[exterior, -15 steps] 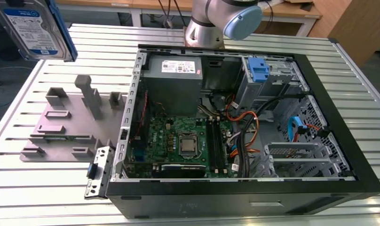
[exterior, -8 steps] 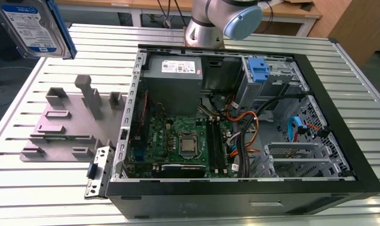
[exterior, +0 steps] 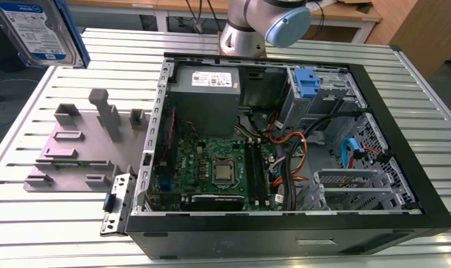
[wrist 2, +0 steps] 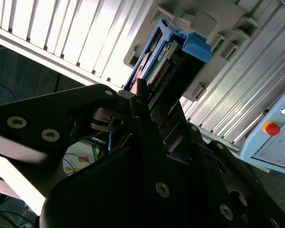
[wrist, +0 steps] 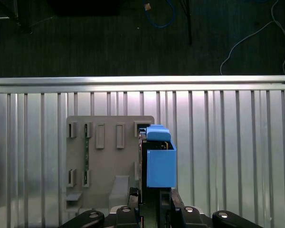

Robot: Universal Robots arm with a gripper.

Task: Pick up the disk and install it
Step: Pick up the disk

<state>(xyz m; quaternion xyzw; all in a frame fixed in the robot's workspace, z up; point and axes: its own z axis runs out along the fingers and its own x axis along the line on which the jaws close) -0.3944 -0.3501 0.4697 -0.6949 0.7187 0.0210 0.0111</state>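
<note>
Gripper [wrist: 152, 195], black and two-fingered, is clamped on the flat silver-metal disk [wrist: 160, 164] with its blue plastic carrier. It holds the disk raised over the edge of the grey plastic fixture [wrist: 109, 161] on the slatted aluminium table [wrist: 228, 142]. An open black computer case [exterior: 285, 139] lies toward the exterior view's right.

I hold the disk [exterior: 43, 30] aloft in my jaws, clamped at one end, at the exterior view's upper left. It is a silver drive with a white-and-blue label, standing on edge. A blue carrier [wrist: 160, 164] wraps it, with its blue tab [wrist 2: 195, 47] at the free end.
</note>
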